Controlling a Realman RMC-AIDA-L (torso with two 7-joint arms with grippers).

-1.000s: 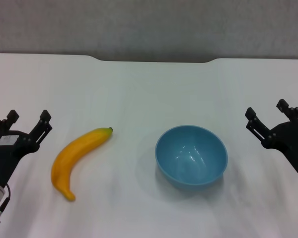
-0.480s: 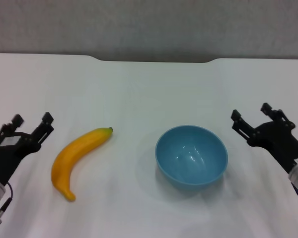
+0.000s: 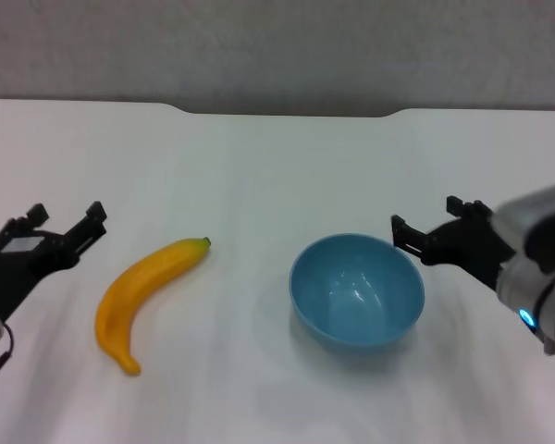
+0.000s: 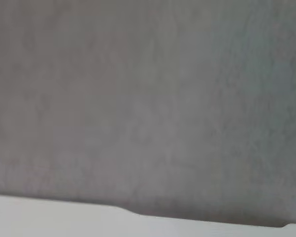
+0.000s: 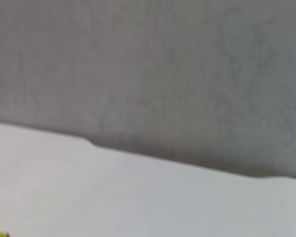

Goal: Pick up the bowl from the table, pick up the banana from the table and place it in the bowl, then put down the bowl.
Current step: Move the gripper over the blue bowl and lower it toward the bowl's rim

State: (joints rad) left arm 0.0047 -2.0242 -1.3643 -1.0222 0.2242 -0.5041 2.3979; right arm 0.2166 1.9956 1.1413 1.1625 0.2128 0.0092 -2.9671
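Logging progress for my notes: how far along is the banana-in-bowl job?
Nothing is done yet: the bowl and the banana both lie apart on the table. In hand: the open right gripper is beside the bowl's rim; the open left gripper hovers beside the banana. Every step remains.

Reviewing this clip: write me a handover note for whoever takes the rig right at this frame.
Left claw: open, empty, to the left of the banana, apart from it.
Right claw: open, empty, by the bowl's right rim; contact unclear.
Bowl upright and empty on the table; banana lies to its left.
Done: nothing grasped.
Left: lift bowl, put banana in, set bowl down.
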